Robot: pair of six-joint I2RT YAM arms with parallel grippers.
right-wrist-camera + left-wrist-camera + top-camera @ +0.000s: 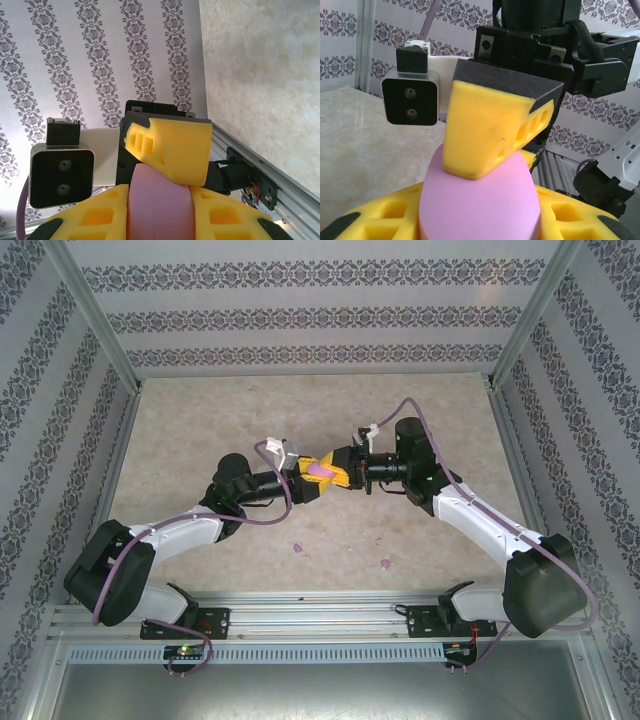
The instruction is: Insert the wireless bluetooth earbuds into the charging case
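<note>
Damask-patterned wall panels (320, 320) enclose a beige marbled tabletop (200, 420), and the two arms meet above its middle. Between them hangs a lilac pebble-shaped plastic charging case (320, 472), clear of the surface. The left gripper (308, 478) is pinched on it, its yellow foam fingers (375, 220) flanking the shell. The right gripper (338, 476) clamps the same shell crosswise from the opposite side. From the left wrist, one right-hand pad sits on top of the case. I cannot tell whether the lid is open.

Two tiny lilac plastic earbuds lie loose on the table well below the case, one (296, 547) nearer the left arm and the other (386, 564) nearer the right.

They are probably very light, hard and glossy, so they may squirt out from soft, wide pads. Each likely wants a gentle pinch across its broadest part, pads square to it. The case looks rigid and slick; holding its lower half should leave the lid free.
</note>
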